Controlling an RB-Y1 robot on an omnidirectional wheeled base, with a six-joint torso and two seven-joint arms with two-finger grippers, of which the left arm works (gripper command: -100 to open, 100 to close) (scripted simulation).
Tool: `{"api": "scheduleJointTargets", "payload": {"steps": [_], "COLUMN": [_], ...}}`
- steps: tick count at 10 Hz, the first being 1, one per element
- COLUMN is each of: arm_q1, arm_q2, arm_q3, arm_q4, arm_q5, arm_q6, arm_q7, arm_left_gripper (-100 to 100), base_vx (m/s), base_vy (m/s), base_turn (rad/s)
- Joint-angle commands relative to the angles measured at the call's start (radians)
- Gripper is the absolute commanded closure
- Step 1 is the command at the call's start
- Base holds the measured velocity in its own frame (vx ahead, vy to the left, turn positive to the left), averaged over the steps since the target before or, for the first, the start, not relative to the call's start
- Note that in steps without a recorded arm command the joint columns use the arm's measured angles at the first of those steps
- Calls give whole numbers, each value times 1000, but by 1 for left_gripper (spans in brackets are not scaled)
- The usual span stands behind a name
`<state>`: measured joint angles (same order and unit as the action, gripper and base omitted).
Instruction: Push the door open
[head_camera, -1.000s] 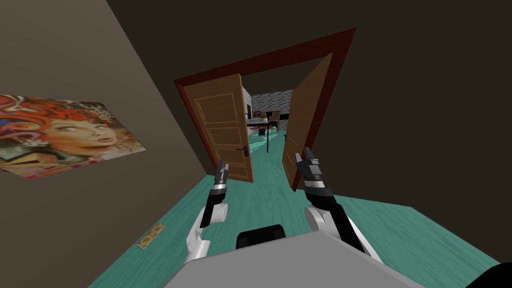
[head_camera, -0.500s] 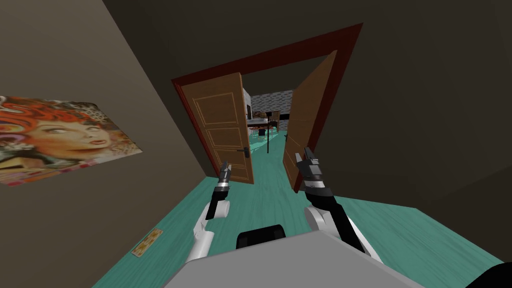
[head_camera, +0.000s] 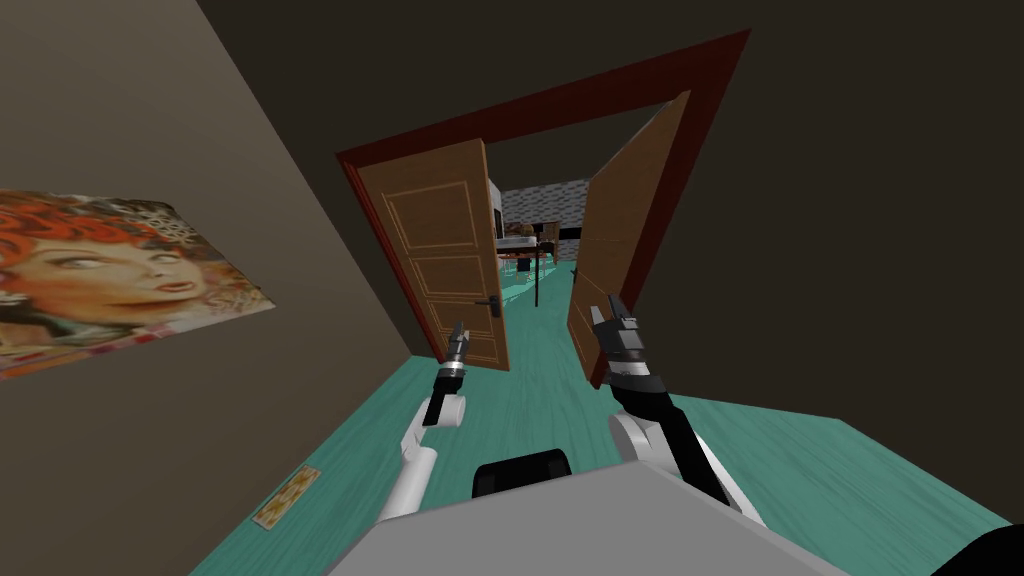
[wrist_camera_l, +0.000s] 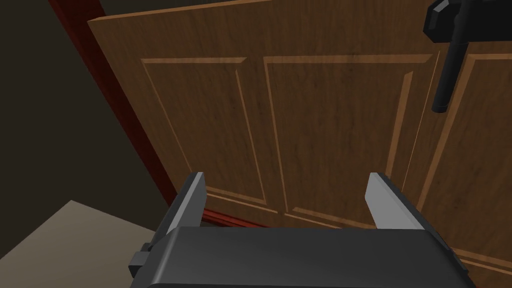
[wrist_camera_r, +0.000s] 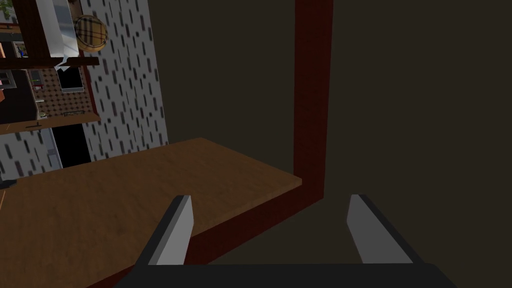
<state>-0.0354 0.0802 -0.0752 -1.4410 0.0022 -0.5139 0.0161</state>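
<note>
Now at left door leaf (wrist_camera_l: 325, 125); left gripper (wrist_camera_l: 287, 176), right gripper (wrist_camera_r: 270, 197) fingers spread. Stiff hinged panel, probably best pushed near handle (wrist_camera_l: 446, 75).

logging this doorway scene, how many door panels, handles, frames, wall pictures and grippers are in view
door panels: 2, the left door panel and the right door panel
door handles: 2, one on the left door panel and one on the right door panel
door frame: 1
wall picture: 1
grippers: 2, the left gripper and the right gripper, both open
total: 8
</note>
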Motion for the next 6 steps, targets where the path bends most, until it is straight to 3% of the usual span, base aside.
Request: {"api": "scheduleJointTargets", "payload": {"steps": [1,2,3,6], "arm_q1": [-27,-49,-49,-115], "arm_q2": [-1,-2,-2,-7], "arm_q3": [-2,-4,-4,-10], "arm_q4": [50,86,89,197], "arm_q5": [0,0,0,-1], "arm_q6": [4,7,7,17], "arm_q7": [6,10,10,22], "arm_left_gripper": [-100,-100,-100,-100], "base_vx": [57,76,55,73], "base_vy": [44,46,33,49], "base_turn": [-7,-18,-9,-14]}}
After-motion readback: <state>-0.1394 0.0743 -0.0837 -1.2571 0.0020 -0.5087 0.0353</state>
